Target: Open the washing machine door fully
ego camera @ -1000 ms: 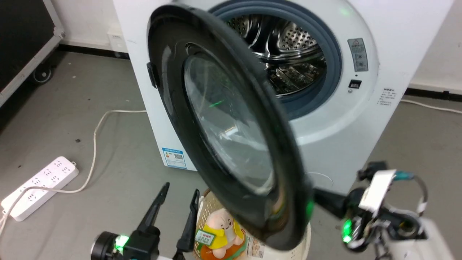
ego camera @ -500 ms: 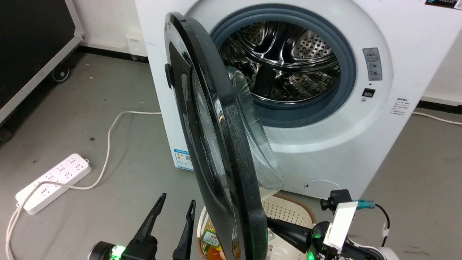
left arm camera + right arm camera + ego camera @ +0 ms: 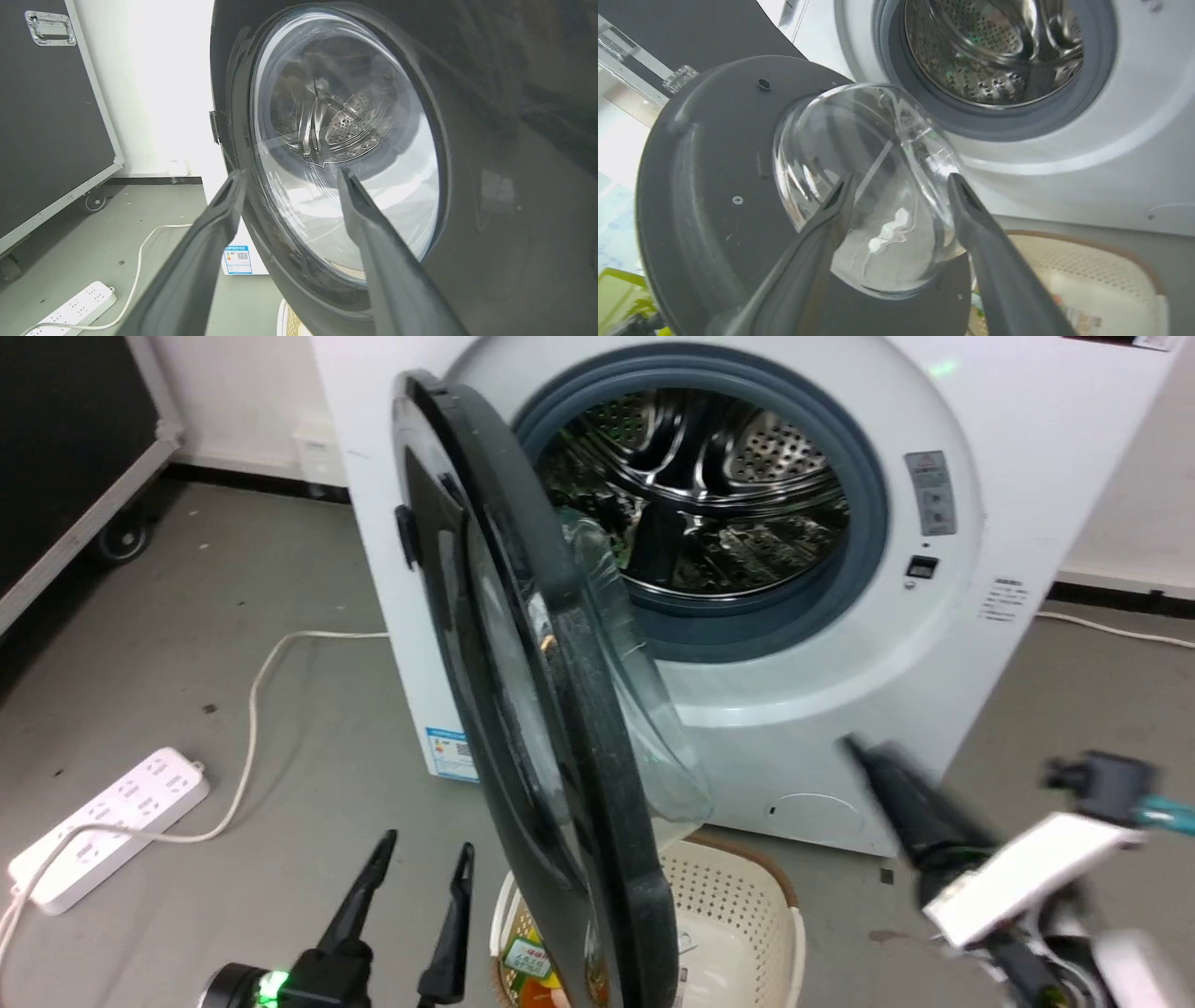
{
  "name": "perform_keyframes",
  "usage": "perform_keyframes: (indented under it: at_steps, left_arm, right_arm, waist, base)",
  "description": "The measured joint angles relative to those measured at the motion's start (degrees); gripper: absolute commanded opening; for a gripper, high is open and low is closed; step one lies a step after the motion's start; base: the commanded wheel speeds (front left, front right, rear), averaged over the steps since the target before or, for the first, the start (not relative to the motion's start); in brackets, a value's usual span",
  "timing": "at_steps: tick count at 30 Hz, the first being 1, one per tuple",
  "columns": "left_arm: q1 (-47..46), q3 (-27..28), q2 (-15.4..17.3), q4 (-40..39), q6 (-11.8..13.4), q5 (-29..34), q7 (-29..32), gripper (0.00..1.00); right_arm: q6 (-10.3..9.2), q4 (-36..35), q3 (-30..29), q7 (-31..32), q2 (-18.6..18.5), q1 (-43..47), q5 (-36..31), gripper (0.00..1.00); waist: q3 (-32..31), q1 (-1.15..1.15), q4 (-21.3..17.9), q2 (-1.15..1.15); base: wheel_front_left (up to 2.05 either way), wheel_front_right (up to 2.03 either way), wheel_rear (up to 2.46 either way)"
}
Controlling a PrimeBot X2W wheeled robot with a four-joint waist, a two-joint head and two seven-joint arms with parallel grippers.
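Leftmost, white power strip (image 3: 103, 826). Left gripper (image 3: 427, 847) low, long dark fingers spread wide, empty, near outer face of large round glossy black washing machine door (image 3: 579, 709). Door stands edge-on, out from white boxy front-loading washing machine (image 3: 822, 709), above cream perforated basket (image 3: 738, 905). Right gripper (image 3: 901, 179) beyond door's inner side, fingers parted, empty, apart from it.

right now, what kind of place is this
Probably a workshop or test room, not a home: a washing machine on bare grey floor, a wheeled black flight case, a power strip lying loose.
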Motion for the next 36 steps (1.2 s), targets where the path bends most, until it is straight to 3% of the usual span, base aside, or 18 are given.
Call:
perform_keyframes:
  at_steps: [4, 8, 14, 21, 28, 29, 30, 31, 36]
  left_arm:
    - [0.01, 1.03, 0.01, -0.04, -0.44, -0.48, 0.0, 1.0]
    - [0.2, 1.94, -0.08, -0.38, -0.48, -0.56, 0.0, 1.0]
    - [0.77, 3.58, -0.15, -1.07, -0.8, -0.94, 0.0, 1.0]
    - [0.83, 4.68, -0.1, -0.99, -1.6, -0.94, 0.0, 1.0]
    - [1.41, 3.15, -0.18, -0.38, -2.52, -0.88, 0.0, 1.0]
    - [1.5, 2.8, -0.22, -0.23, -2.54, -0.88, 0.0, 0.2]
    - [1.54, 2.54, -0.3, -0.27, -2.6, -0.9, 0.0, 0.2]
    - [1.53, 2.5, -0.38, -0.58, -2.68, -0.94, 0.0, 0.0]
    - [0.98, 4.56, -1.12, -5.72, -2.44, -3.11, -0.01, 0.0]
  right_arm:
    - [0.01, -1.62, -0.83, -12.09, -4.28, 2.91, -17.07, 1.0]
    - [0.03, -1.78, -2.93, -20.14, -5.23, 7.27, -32.15, 1.0]
    - [0.04, -2.76, -8.04, -26.08, -0.63, 14.21, -47.95, 1.0]
    - [0.05, -3.32, -12.95, -27.35, 6.8, 21.64, -57.56, 1.0]
    - [0.05, -4.41, -14.34, -27.59, 8.4, 23.06, -58.72, 1.0]
    - [0.05, -4.47, -14.41, -27.59, 8.44, 23.02, -58.56, 1.0]
    - [0.05, -4.57, -14.49, -27.59, 8.47, 22.99, -58.35, 1.0]
    - [0.05, -4.76, -14.62, -27.59, 8.49, 22.97, -58.28, 1.0]
    - [0.05, -5.55, -15.1, -27.59, 8.55, 22.32, -56.77, 1.0]
  waist:
    - [-0.34, 0.0, -1.5, 0.0]
    - [-0.54, 0.0, -2.9, 0.0]
    - [-0.18, 0.0, -4.76, 0.0]
    - [0.34, 0.0, -5.87, 0.0]
    - [0.35, 0.0, -5.81, 0.0]
    - [0.3, 0.0, -5.74, 0.0]
    - [0.27, 0.0, -5.64, 0.0]
    - [0.26, 0.0, -5.53, 0.0]
    - [0.24, 0.0, -4.89, 0.0]
  base:
    - [0.0, 0.0, 0.0]
    - [0.0, 0.0, 0.0]
    - [0.0, 0.0, 0.0]
    - [0.0, 0.0, 0.0]
    - [0.0, 0.0, 0.0]
    - [0.0, 0.0, 0.0]
    - [0.0, 0.0, 0.0]
    - [0.0, 0.0, 0.0]
    - [0.0, 0.0, 0.0]
